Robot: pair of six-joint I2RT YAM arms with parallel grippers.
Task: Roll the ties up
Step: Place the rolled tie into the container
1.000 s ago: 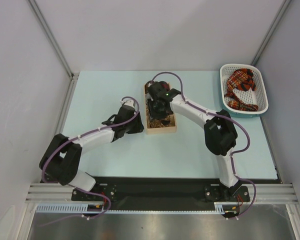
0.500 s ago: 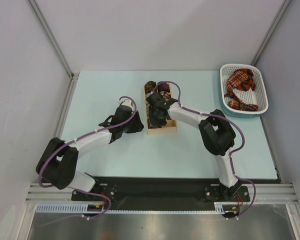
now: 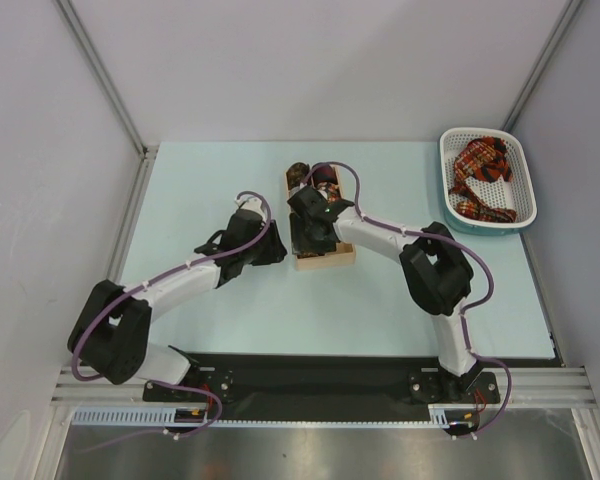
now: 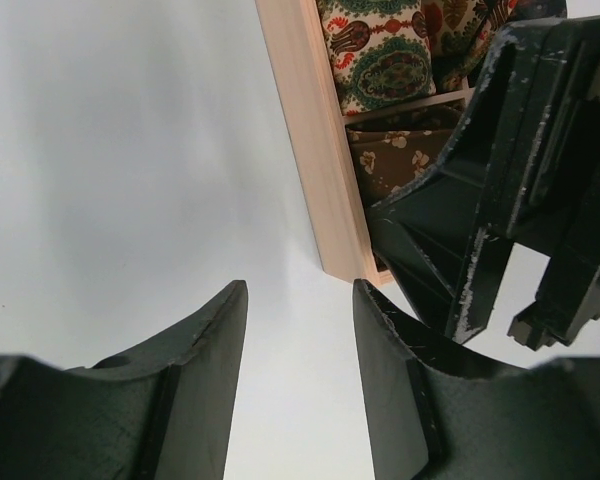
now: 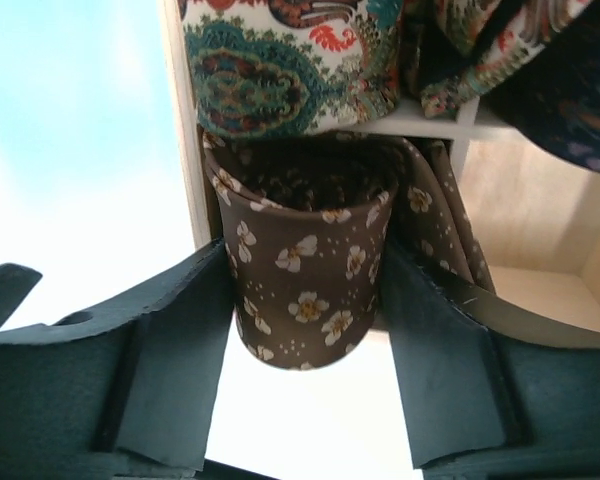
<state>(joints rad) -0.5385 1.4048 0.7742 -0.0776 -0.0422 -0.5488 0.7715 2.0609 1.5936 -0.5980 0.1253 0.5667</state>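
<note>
surface (image 3: 200, 180): a white basket (image 3: 450, 150) at the far right corner holds a plaid tie (image 3: 483, 175); wooden box (image 3: 325, 262) at centre. left tool (image 4: 298, 300) is released beside the box. right tool (image 5: 305, 270) straddles the brown rolled tie (image 5: 305, 310) at the box's near end; i cannot tell whether it grips.

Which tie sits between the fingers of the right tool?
The brown tie with small cream flowers, rolled up between the right tool's fingers. The paisley tie lies in the wooden box's next compartment; the red plaid one lies in the white basket.
</note>
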